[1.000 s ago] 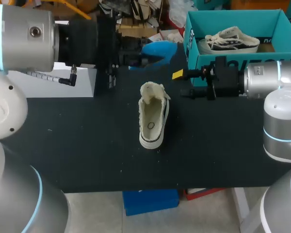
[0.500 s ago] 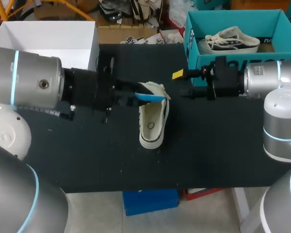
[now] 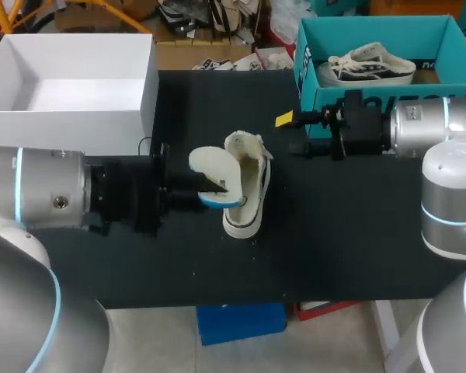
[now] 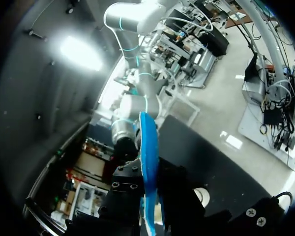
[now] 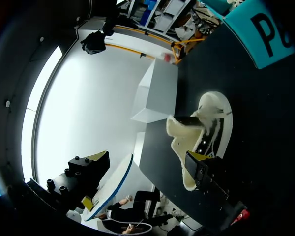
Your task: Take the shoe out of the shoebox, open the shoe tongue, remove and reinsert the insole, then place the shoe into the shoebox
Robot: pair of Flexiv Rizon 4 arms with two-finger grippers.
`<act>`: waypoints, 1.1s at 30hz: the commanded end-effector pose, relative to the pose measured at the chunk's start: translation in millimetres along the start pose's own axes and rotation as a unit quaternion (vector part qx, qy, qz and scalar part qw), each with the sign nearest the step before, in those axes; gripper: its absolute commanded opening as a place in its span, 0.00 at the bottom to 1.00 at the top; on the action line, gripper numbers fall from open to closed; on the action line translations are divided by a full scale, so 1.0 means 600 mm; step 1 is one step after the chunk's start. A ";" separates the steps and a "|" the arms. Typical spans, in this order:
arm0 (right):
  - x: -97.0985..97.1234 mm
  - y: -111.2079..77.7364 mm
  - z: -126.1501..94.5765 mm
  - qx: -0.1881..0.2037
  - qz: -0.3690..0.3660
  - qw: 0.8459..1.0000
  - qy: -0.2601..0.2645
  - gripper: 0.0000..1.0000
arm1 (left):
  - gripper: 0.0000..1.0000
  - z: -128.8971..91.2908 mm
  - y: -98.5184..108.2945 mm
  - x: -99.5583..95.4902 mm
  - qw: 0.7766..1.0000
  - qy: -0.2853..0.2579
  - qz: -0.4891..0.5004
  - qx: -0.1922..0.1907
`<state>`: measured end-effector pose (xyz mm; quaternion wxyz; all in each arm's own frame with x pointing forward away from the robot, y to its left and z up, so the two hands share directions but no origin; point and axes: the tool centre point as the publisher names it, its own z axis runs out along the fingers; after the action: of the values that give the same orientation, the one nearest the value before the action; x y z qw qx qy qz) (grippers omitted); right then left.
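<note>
Head camera looks down from behind — wrist cameras, low, face each other across the shared shoe (image 3: 248,214) (image 5: 217,129).

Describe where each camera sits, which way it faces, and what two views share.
Head view: above, behind, facing down on the table; left arm, right arm at the sides.
Left wrist view: on that arm, along the left hand, shut on the insole.
Right wrist view: on that arm, past the open right hand toward the shoe.
Shared: head and right wrist views show shoe and insole.

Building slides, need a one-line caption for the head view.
Left gripper holds the insole by the shoe on the black table; right gripper hovers open beside the teal shoebox.
</note>
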<state>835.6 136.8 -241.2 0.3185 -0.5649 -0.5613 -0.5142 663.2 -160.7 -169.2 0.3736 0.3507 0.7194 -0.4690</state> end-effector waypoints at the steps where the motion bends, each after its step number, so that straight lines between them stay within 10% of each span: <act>1: -0.001 -0.002 0.002 -0.002 0.000 1.000 0.000 1.00 | 0.00 -0.006 -0.012 0.033 0.989 -0.147 0.001 -0.009; 18: -0.001 -0.002 0.002 -0.002 0.000 1.000 0.000 1.00 | 0.00 -0.006 -0.012 0.033 0.989 -0.147 0.001 -0.009; 33: -0.001 -0.002 0.002 -0.002 0.000 1.000 0.000 1.00 | 0.00 0.035 0.024 0.116 0.977 -0.128 0.170 -0.027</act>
<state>835.4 136.7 -241.2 0.3191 -0.5645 -0.5609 -0.5147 639.8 -162.0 -231.3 0.5346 0.3970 0.6234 -0.4099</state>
